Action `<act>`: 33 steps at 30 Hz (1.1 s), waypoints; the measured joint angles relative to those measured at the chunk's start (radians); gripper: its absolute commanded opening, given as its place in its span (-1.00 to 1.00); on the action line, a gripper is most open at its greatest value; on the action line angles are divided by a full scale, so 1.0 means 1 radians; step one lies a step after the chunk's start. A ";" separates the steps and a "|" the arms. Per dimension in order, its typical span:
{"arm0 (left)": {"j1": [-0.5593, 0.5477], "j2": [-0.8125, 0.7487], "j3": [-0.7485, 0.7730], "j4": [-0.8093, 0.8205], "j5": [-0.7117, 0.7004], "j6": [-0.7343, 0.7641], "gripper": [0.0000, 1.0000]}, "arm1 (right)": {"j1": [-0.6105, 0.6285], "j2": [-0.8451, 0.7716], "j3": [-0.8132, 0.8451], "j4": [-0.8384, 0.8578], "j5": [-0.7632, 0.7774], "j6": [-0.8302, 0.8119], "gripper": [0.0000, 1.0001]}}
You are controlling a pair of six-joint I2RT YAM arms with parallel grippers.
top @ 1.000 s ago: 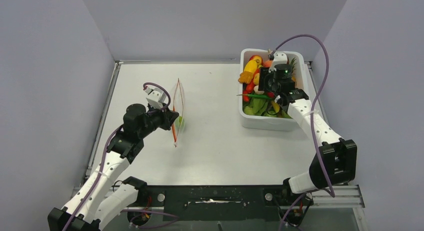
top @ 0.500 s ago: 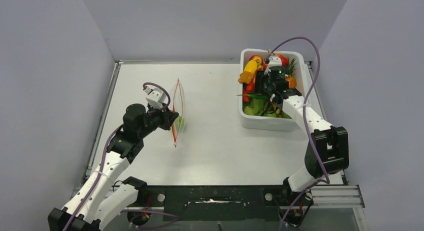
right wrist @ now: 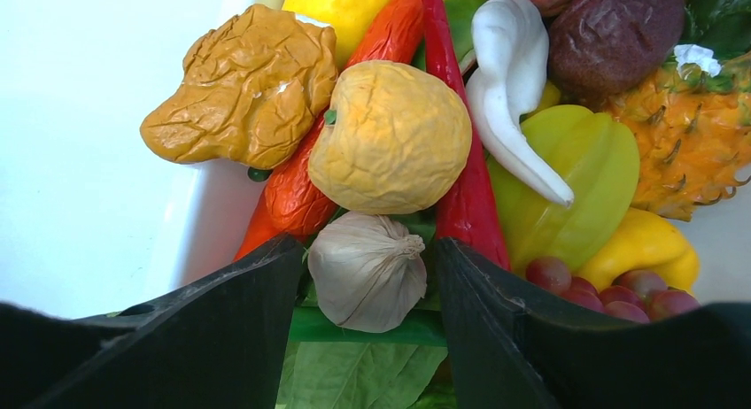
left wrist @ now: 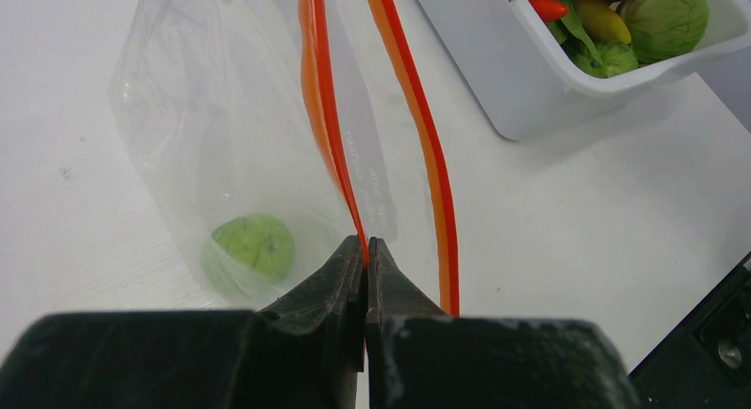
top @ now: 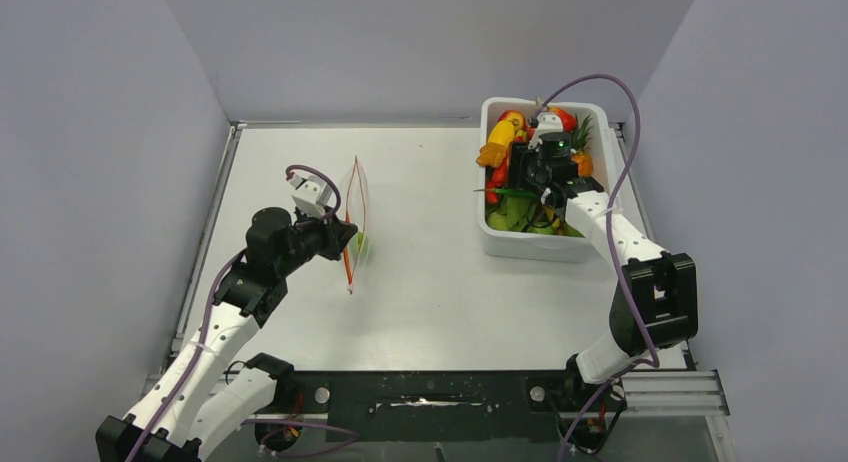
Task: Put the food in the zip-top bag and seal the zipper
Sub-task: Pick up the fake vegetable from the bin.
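Note:
The clear zip-top bag [top: 358, 214] stands open on the table, left of centre. My left gripper [top: 345, 241] is shut on one side of its red-orange zipper [left wrist: 329, 135]; the other zipper strip [left wrist: 425, 143] hangs free to the right. A green toy fruit [left wrist: 255, 245] lies inside the bag. My right gripper [top: 528, 172] is open, low inside the white tub [top: 530, 244] of food. In the right wrist view a white garlic bulb [right wrist: 370, 267] sits between the fingers, with a yellow apple [right wrist: 390, 135] and a long red chili [right wrist: 460, 161] just beyond it.
The tub also holds an orange-brown crinkled piece [right wrist: 243, 86], a white gourd [right wrist: 509, 81], a green starfruit [right wrist: 567, 183], grapes [right wrist: 602, 285], a pineapple [right wrist: 691, 152] and green leaves [right wrist: 354, 374]. Grey walls enclose the table on three sides.
My right gripper has moved a little left and down into the tub, and its arm has drawn in. The left arm and the bag have not moved.

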State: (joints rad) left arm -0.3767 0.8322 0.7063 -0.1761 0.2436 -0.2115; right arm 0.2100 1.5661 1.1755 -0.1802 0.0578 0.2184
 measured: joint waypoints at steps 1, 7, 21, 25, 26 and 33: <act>0.000 0.000 0.000 0.000 0.000 0.000 -1.00 | 0.000 0.000 0.000 0.000 -0.002 0.000 0.15; 0.000 0.000 0.000 0.000 0.000 0.000 -1.00 | 0.000 0.000 0.000 -0.001 -0.026 -0.001 0.08; 0.000 -0.005 0.000 0.000 0.000 0.006 -1.00 | 0.001 0.015 0.000 -0.037 0.022 -0.034 -0.04; 0.000 -0.005 0.000 0.000 -0.001 0.006 -1.00 | 0.002 0.029 0.000 -0.039 0.026 -0.038 -0.12; 0.000 -0.005 0.000 0.000 -0.001 0.006 -1.00 | 0.004 0.029 0.000 -0.040 0.029 -0.039 -0.14; 0.000 -0.005 0.000 0.000 -0.003 0.006 -1.00 | 0.031 0.011 0.000 -0.050 0.056 -0.060 -0.25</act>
State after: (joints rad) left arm -0.3767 0.8276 0.7063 -0.1764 0.2401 -0.2054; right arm 0.2409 1.5776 1.1755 -0.2302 0.1139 0.1589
